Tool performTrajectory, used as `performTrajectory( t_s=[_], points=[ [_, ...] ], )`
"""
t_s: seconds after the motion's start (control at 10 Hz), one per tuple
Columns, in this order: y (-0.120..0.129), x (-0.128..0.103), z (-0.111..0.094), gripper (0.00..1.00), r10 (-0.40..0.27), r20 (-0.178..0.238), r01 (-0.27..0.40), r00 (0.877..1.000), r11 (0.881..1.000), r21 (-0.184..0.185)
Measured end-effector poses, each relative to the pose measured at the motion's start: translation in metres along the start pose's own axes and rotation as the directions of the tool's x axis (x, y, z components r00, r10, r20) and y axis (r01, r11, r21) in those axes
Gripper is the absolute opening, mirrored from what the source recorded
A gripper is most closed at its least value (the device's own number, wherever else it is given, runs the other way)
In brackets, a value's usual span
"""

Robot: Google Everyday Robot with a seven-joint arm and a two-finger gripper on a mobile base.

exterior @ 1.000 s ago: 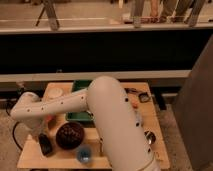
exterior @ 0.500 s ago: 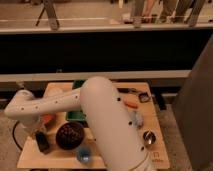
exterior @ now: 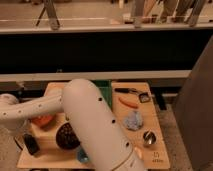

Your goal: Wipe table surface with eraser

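Hand on the move: the small black end of the gripper is now above the left edge of the table surface, at its near-left corner, having moved a little way left from where it was half a second ago, when it was nearer the dark round bowl. The bowl has not shifted. The robot's white arm has swung the same way, its far link reaching further out over the left side of the table than it did a second ago. The gripper hangs at the end of that link, low over the corner. It is closed; whether it holds anything thin cannot be told from here. To an onlooker, the shared leftward shift reads as a wiping stroke under way, with the hand moving left above the wood, though little table remains on that side before the edge. The black end of the gripper is held up over the table, its long axis running roughly from the far side of the table towards the near side, the near end angled slightly to the right. That puts it broadside to a leftward sweep. An orange object lies just beyond it.
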Motion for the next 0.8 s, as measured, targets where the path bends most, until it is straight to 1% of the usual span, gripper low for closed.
performTrajectory(
  t_s=[0.3, 0.4, 0.5, 0.6, 0.8],
  points=[
    [-0.020, -0.014, 0.004, 0.00, -0.029, 0.017, 0.029, 0.999, 1.000, -0.002],
    [-0.028, -0.025, 0.006, 0.00, -0.034, 0.026, 0.034, 0.999, 0.999, -0.003],
    [-0.035, -0.034, 0.007, 0.00, -0.038, 0.027, 0.038, 0.999, 0.999, 0.005],
    [-0.044, -0.046, 0.010, 0.00, -0.040, 0.028, 0.040, 0.999, 0.999, 0.027],
    [-0.044, -0.063, 0.017, 0.00, -0.023, 0.036, 0.022, 0.999, 0.999, 0.045]
  ],
)
